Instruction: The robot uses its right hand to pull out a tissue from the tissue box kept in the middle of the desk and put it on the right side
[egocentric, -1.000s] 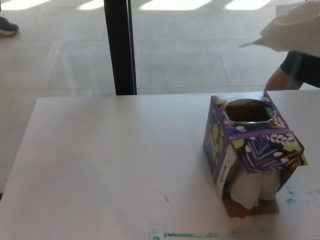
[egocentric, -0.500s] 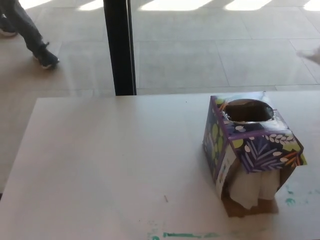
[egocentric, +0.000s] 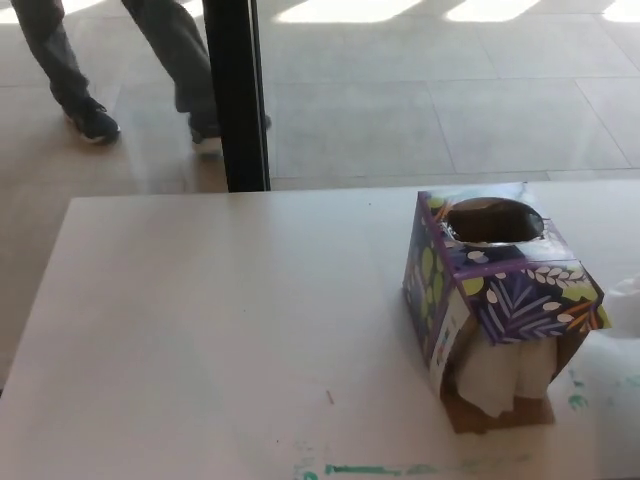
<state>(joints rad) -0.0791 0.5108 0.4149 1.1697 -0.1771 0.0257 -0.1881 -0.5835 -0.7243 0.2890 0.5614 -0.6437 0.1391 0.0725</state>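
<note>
Cardboard tissue box (egocentric: 500, 290) (leaf-printed, side torn open) on smooth desk (egocentric: 200, 330).

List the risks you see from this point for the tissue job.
1. The tissue box has its near side torn open, with tissues spilling out at the bottom; another pull may drag the box or empty it sideways.
2. The oval top opening shows no tissue sticking up, so the next grab may find nothing.
3. A person's legs pass behind the desk, close to the workspace.
</note>
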